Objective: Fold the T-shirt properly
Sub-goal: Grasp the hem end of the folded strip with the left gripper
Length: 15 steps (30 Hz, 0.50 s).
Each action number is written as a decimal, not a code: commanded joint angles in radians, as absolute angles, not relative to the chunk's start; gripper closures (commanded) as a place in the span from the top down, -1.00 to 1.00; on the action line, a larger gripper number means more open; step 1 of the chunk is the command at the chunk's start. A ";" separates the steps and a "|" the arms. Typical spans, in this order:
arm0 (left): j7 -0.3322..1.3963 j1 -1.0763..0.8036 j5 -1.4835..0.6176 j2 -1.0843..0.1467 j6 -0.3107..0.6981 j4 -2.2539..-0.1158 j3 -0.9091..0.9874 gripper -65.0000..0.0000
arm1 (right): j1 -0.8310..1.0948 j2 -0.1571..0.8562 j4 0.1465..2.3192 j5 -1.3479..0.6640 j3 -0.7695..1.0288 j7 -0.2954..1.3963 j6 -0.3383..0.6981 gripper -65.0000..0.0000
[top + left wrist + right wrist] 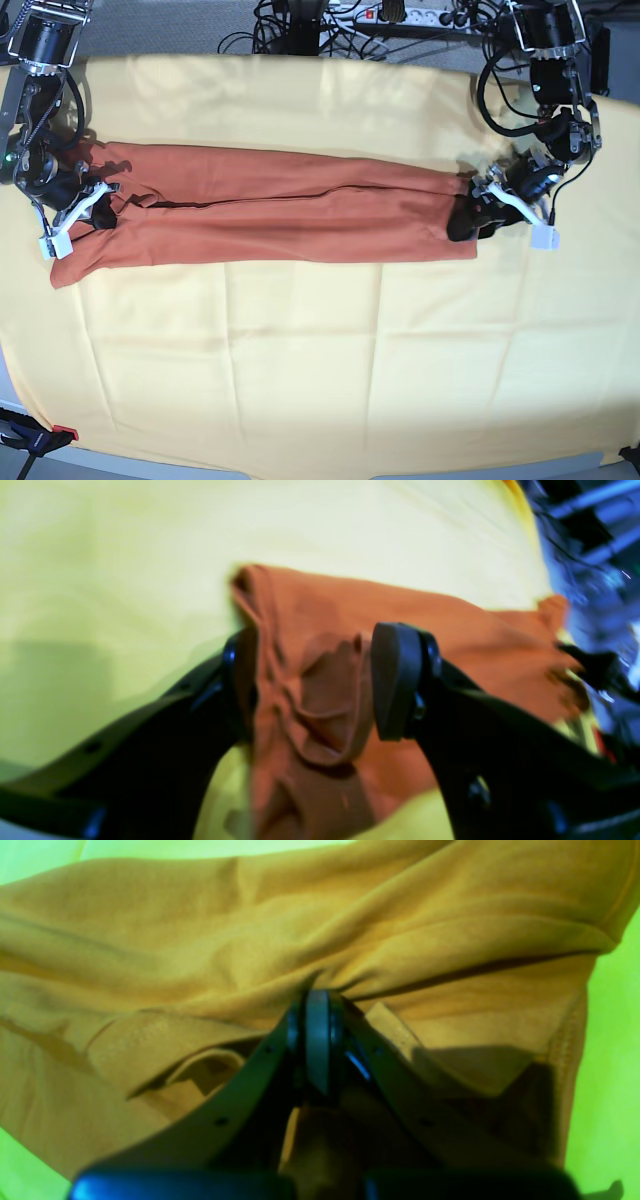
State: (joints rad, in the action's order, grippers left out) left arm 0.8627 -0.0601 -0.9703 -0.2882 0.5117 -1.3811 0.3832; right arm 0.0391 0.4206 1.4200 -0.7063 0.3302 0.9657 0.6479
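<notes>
T-shirt (270,215) lies as long narrow band on yellow cloth (300,360), long axis left-right in base view. Right gripper (317,995) fingers pressed together, pinching fabric; left gripper (310,680) fingers spread astride bunched end.

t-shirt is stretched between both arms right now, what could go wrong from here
The left gripper has its jaws spread around a bunched fold of the T-shirt rather than closed on it, so that end may slip free if the arm lifts. The right gripper is shut on gathered fabric, so pulling could drag creases into the long fold. The shirt lies on the yellow cloth, which either gripper might snag.
</notes>
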 commanded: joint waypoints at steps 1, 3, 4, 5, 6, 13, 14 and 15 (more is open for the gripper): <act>0.915 -0.067 -0.982 -0.288 0.513 -1.380 0.374 0.08 | 0.041 0.430 1.424 -0.683 0.327 1.026 0.655 -1.00; 0.934 -0.067 -1.011 -0.288 0.532 -1.380 0.374 0.08 | 0.041 0.430 1.424 -0.683 0.327 1.025 0.655 -1.00; 0.937 -0.067 -1.023 -0.288 0.533 -1.380 0.374 0.08 | 0.041 0.430 1.424 -0.683 0.327 1.025 0.655 -1.00; 0.937 -0.067 -1.034 -0.288 0.533 -1.380 0.374 0.08 | 0.041 0.430 1.424 -0.683 0.327 1.026 0.655 -1.00; 0.937 -0.067 -1.048 -0.288 0.537 -1.380 0.374 0.08 | 0.041 0.430 1.424 -0.683 0.327 1.026 0.655 -1.00; 0.909 -0.066 -1.104 -0.287 0.592 -1.380 0.374 -0.20 | 0.041 0.430 1.424 -0.684 0.327 1.025 0.655 -1.00; 0.905 -0.066 -1.103 -0.287 0.592 -1.380 0.374 -0.35 | 0.041 0.430 1.424 -0.684 0.327 1.025 0.655 -1.00; 0.906 -0.066 -1.099 -0.287 0.592 -1.380 0.374 -0.55 | 0.041 0.430 1.424 -0.684 0.327 1.025 0.655 -1.00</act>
